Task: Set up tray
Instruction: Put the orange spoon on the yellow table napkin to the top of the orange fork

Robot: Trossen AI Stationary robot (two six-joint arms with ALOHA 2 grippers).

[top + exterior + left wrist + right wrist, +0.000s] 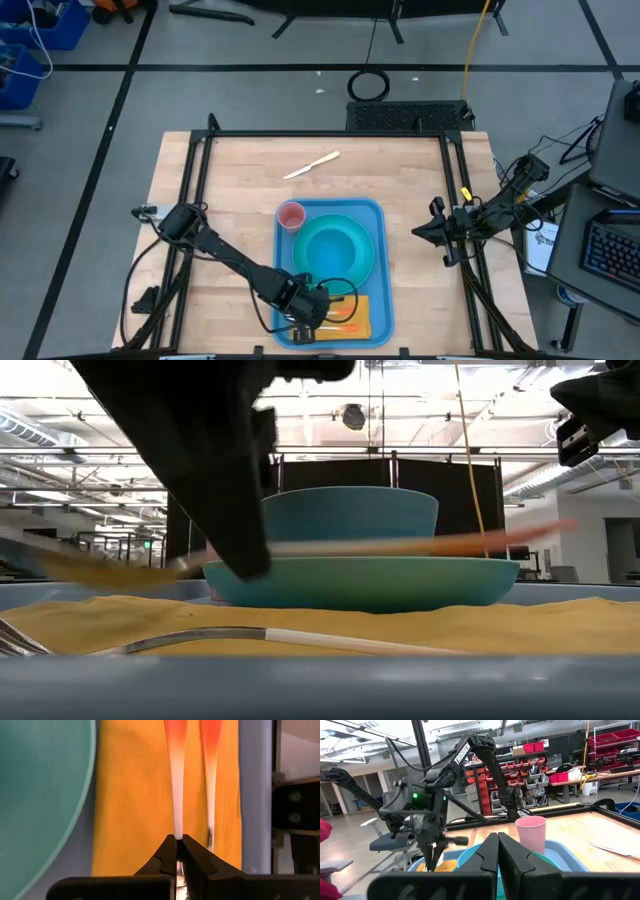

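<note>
My left gripper (178, 851) is down low over the near end of the tray (379, 215), and its two fingers are pinched tight on the white end of a thin orange handle (175, 780). It looks like part of a spoon or fork. A second orange handle (210, 765) lies just beside it, and I cannot tell if it is held too. Both handles are over the yellow napkin (135, 800), which lies flat in the near part of the tray. Next to the napkin sits the round green plate (340, 265) with a blue bowl (350, 515) on top of it. The bowl is empty. A pink cup (291, 216) stands in the far left corner of the tray, and it looks empty to me. The second handle belongs to a silver spoon or fork (260, 638) lying on the napkin. The blue tray sits in the middle of the tabletop (240, 175), toward my side. I think most of the job is done. One pale knife (312, 165) lies out on the tabletop past the tray, so that may be left to bring in. My right gripper (424, 232) waits at the right edge of the tabletop, fingers together, holding nothing.
</note>
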